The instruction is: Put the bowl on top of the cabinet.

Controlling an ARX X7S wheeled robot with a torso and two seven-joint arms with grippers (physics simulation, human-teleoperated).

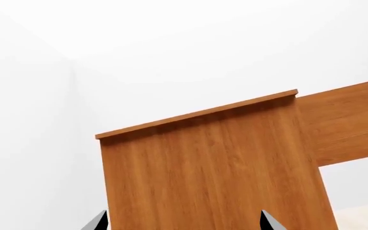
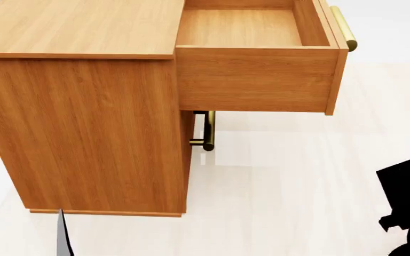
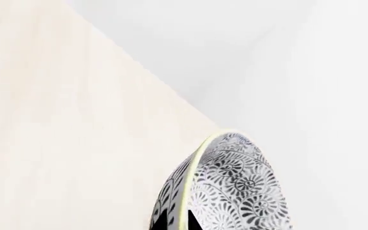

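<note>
The bowl (image 3: 235, 191), white with a dark floral pattern and a pale rim, shows only in the right wrist view, held on edge above the pale floor. My right gripper (image 3: 178, 222) is shut on its rim, one dark fingertip on each side of the wall. The orange-brown cabinet (image 2: 84, 122) stands at the left of the head view, its flat top (image 2: 77, 24) bare. My left gripper (image 1: 184, 225) is open and wide, with nothing in it, facing the cabinet's side panel (image 1: 210, 167). One left fingertip (image 2: 62, 237) shows low beside the cabinet's base.
The cabinet's top drawer (image 2: 255, 74) is pulled far out to the right, with a brass bar handle (image 2: 344, 26) on its front. A lower brass handle (image 2: 205, 130) sticks out beneath it. My right arm (image 2: 408, 200) is at the right edge over pale floor (image 2: 283, 186).
</note>
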